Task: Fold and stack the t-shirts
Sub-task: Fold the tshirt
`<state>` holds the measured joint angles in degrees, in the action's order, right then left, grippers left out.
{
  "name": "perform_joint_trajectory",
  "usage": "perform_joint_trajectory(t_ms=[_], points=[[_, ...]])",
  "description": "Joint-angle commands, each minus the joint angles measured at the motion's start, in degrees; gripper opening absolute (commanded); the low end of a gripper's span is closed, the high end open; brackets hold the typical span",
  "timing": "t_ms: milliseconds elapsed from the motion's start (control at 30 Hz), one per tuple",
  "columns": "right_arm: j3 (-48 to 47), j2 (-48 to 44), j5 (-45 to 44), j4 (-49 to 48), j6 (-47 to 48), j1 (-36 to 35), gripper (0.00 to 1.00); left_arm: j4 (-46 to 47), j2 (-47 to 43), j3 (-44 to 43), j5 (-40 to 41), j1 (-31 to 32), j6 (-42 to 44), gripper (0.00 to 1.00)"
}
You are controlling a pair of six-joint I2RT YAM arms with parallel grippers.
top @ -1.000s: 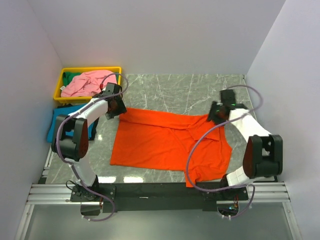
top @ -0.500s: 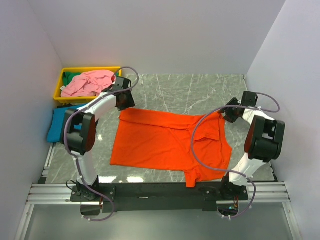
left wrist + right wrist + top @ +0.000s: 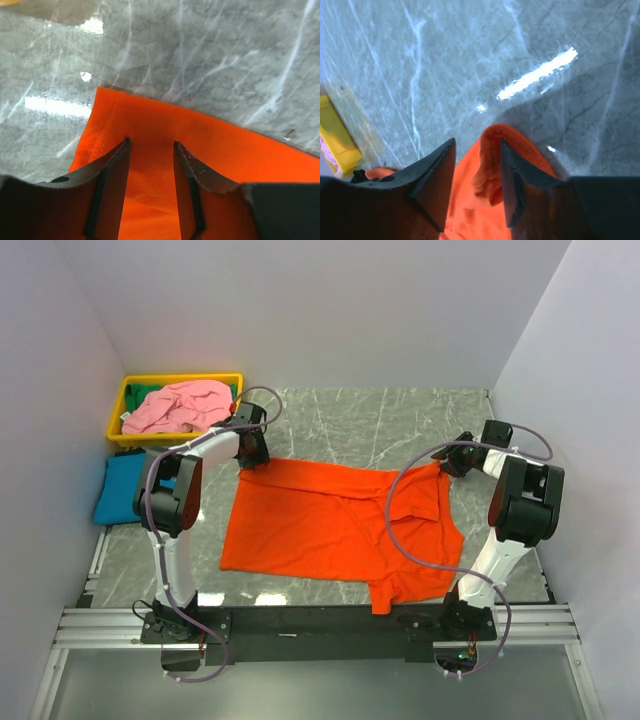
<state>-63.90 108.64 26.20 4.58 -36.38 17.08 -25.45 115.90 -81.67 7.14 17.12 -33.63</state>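
From above, the orange t-shirt (image 3: 330, 525) lies spread mid-worktop (image 3: 400, 420), ready for folding, with the left gripper (image 3: 250, 452) and right gripper (image 3: 446, 468) at its far corners. Left wrist view — jaws apart, straddling flat cloth, nothing clamped. Right wrist view — jaws flank a raised fold (image 3: 490, 150); whether they pinch it I cannot tell.

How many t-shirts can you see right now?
3. The orange shirt is spread on the table. The pink shirt is bunched in the yellow tray. The teal shirt lies far left, in front of the tray. Green cloth under the pink may be another.
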Motion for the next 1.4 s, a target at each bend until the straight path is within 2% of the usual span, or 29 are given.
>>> perform_joint_trajectory(t_ms=[0, 100, 133, 233, 600, 767, 900, 1000, 1067, 1167, 1233, 1367], points=[[-2.28, 1.48, -0.44, -0.72, -0.97, 0.58, 0.46, 1.37, 1.17, -2.18, -0.19, -0.42, 0.49, 0.45], [-2.19, 2.28, -1.14, -0.54, -1.67, 1.2, 0.29, 1.72, 1.61, -1.74, 0.07, -0.95, -0.3, 0.43], [-2.02, 2.63, -1.49, -0.45, -1.76, 1.46, 0.16, 1.55, 1.7, -1.65, 0.16, -1.04, -0.73, 0.42], [-1.15, 1.93, -3.34, -0.88, -2.29, 2.87, 0.0, 0.76, 2.05, -1.56, 1.39, -1.48, -1.53, 0.4], [-3.07, 3.06, -5.45, -1.25, 0.08, 5.59, 0.01, -0.74, 4.51, -3.41, 0.86, -2.8, -4.52, 0.38], [-4.48, 2.46, -5.01, 0.08, 2.71, 5.33, 0.13, 0.05, 4.6, -4.82, -0.02, -2.71, -3.9, 0.49], [-2.64, -4.11, -9.31, 3.14, 5.35, 4.54, 0.32, 1.28, 1.71, -4.03, -0.54, -2.19, -3.11, 0.6], [0.95, -10.35, -14.23, 5.17, 6.5, 3.23, 0.4, 1.9, -0.92, -3.59, -0.02, -1.39, -2.41, 0.67], [2.81, -13.53, -18.61, 6.58, 7.02, 2.09, 0.43, 1.9, -2.16, -3.67, 0.59, -0.69, -2.23, 0.7], [6.85, -19.68, -20.65, 8.95, 8.08, -0.99, 0.43, 1.29, -4.62, -4.37, 1.04, 0.27, -1.79, 0.79], [10.54, -23.81, -21.97, 10.01, 8.08, -3.53, 0.43, 0.32, -6.82, -4.73, 1.48, 0.71, -1.53, 0.8], [17.57, -29.35, -19.61, 10.45, 6.07, -4.34, 0.43, -1.18, -11.91, -3.68, 3.41, 2.3, -0.83, 0.81]])
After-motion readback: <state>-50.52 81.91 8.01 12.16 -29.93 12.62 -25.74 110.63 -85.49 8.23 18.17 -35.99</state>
